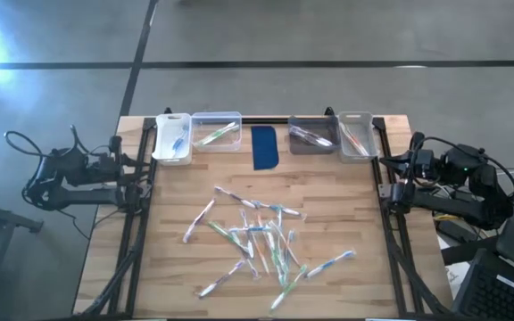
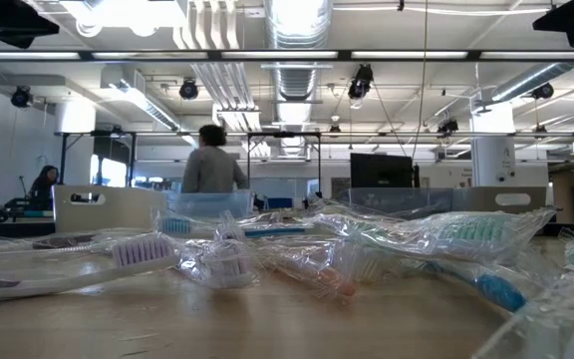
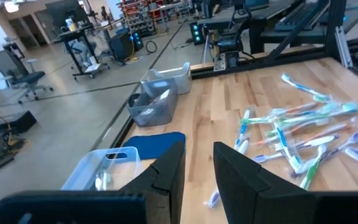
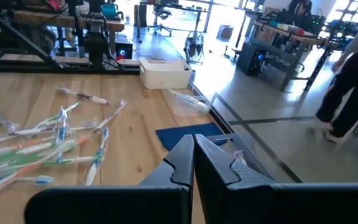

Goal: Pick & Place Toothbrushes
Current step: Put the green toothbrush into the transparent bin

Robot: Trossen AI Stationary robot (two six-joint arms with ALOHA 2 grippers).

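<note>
Wooden table [image 1: 177, 196] before you holds scattered toothbrushes [image 1: 257, 236]; your left gripper [image 3: 196, 167] waits slightly parted and empty, your right gripper [image 4: 194, 155] pinched together, empty

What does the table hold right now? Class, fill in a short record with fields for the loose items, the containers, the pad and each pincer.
loose items: toothbrushes scattered mid-table
containers: four bins in a row along the far edge, each holding a toothbrush or more
pad: dark blue pad between the two middle bins
left pincer: parked at the table's left edge, slightly open, empty
right pincer: parked at the right edge, shut, empty
</note>
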